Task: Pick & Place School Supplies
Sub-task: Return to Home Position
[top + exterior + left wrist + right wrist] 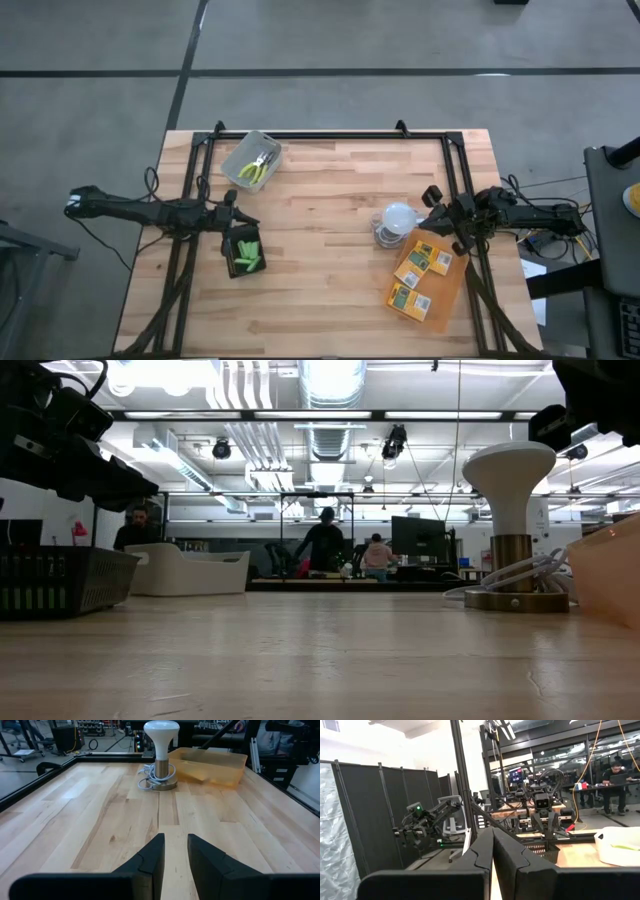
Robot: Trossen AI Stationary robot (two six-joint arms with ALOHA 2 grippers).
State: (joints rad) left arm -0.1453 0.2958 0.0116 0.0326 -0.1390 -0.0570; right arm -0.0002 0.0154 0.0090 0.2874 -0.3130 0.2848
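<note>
The left gripper (175, 840) fills the foreground of its own wrist view. Its two dark fingers are slightly spread, with a narrow strip of bare tabletop (100, 815) showing between them and nothing held. Seen from above, it hangs over the left side, just beside the black mesh basket (230, 262). In the basket several stubby bright-green sticks (248, 257) lie bunched together.

Well apart from the basket, near the upper-left corner in the high view, a clear tub (245, 150) holds the plier-like tools (260, 168). Their yellow-green handles show against its pale floor.

The right gripper (493, 832) has its fingers pressed together and is empty. In the high view it sits over the right side, near a white mushroom-shaped lamp (397, 220) with its cord coiled round the base.

Just beside the lamp lies the translucent orange bin (442, 288). Inside it three flat yellow boxes (412, 274) with green labels lie face up in a slanted row. People (325, 545) stand in the room beyond.
</note>
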